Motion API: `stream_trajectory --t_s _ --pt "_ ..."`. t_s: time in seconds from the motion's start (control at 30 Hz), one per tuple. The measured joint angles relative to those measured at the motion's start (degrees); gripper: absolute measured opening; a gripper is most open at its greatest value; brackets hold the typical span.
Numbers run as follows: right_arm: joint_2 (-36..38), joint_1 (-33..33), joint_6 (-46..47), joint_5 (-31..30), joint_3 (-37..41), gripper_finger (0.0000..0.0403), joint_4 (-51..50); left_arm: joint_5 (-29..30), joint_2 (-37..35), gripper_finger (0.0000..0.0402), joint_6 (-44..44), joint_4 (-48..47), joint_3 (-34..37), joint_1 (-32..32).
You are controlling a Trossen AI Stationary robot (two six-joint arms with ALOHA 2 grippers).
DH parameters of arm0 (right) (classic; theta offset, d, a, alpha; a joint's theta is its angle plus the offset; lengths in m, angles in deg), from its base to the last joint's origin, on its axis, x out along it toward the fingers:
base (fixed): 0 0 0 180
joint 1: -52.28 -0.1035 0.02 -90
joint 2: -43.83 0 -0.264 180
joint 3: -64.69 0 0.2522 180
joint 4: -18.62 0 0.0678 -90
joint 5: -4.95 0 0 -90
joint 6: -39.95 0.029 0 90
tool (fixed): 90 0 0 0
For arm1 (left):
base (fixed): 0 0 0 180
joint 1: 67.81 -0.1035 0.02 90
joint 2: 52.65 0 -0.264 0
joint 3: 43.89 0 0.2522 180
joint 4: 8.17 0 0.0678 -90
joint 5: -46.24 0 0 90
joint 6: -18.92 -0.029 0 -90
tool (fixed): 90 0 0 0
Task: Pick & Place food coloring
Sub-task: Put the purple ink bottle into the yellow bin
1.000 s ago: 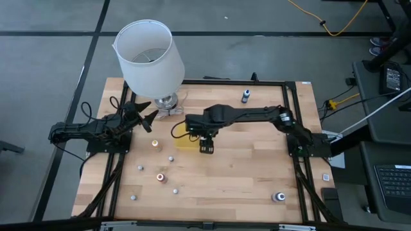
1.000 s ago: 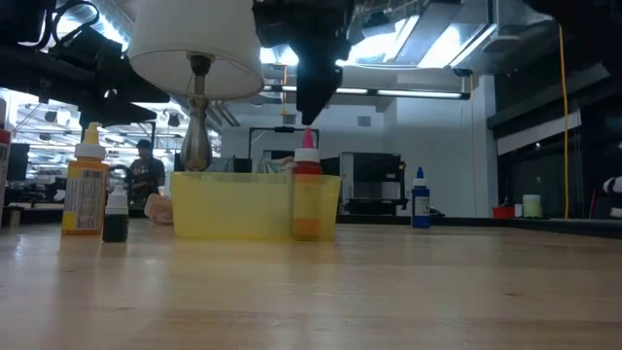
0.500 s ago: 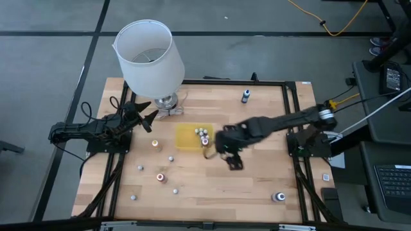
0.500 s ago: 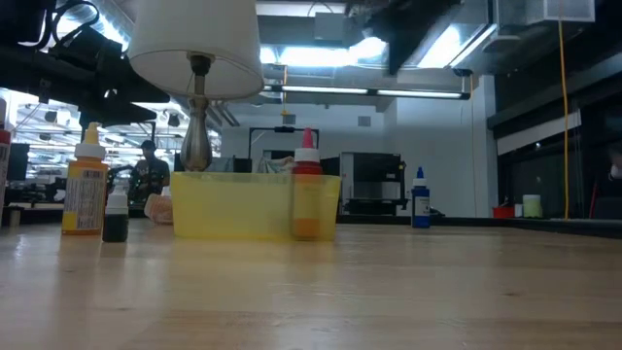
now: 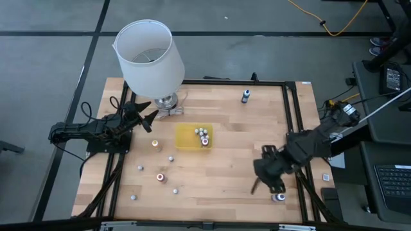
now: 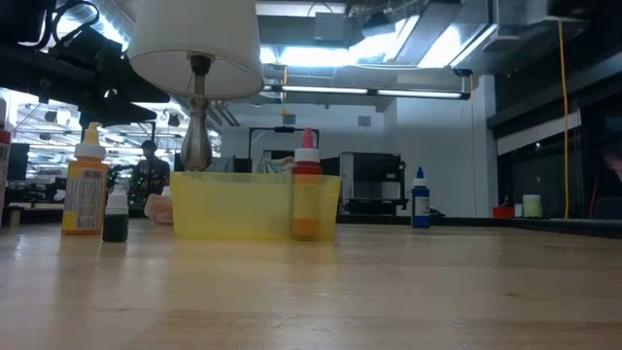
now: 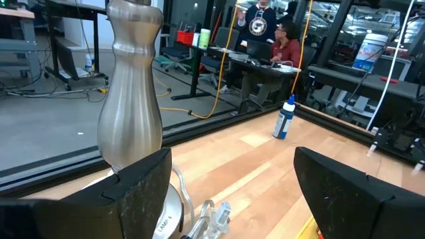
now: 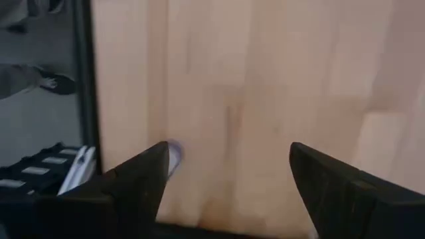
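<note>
Right end effector (image 5: 268,186) open near table's (image 5: 244,163) front-right edge, beside a bottle (image 5: 279,197).

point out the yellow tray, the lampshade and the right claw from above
yellow tray (image 5: 185,136), high view, on its bare floor left of the bottles
lampshade (image 5: 158,70), high view, on its white outer wall
right claw (image 5: 263,186), high view, midway between its fingertips

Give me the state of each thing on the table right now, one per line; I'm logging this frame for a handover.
Right gripper: open, empty, above the table's near right corner.
Left gripper: open, empty, waiting by the lamp base.
Yellow tray: holds a few food coloring bottles.
Blue-capped bottle: beside the right gripper, not held.
Loose bottles: scattered on the table's left half.
Lamp: upright.
</note>
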Motion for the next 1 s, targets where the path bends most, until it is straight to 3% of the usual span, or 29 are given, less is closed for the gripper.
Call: stream_trajectory --t_s 0.43,0.7,1.0 --pt "-2.2 -16.9 17.0 -1.4 0.2 0.0311 -0.3 0.0 0.0 0.0311 0.0 0.0 0.0 0.0" --pt "-5.4 -24.8 16.8 -7.8 0.2 0.0311 3.5 0.0 0.0 0.0311 0.0 0.0 0.0 0.0" --pt "-7.0 -26.3 16.7 -10.7 4.6 0.0311 7.9 0.0 0.0 0.0312 0.0 0.0 0.0 0.0"
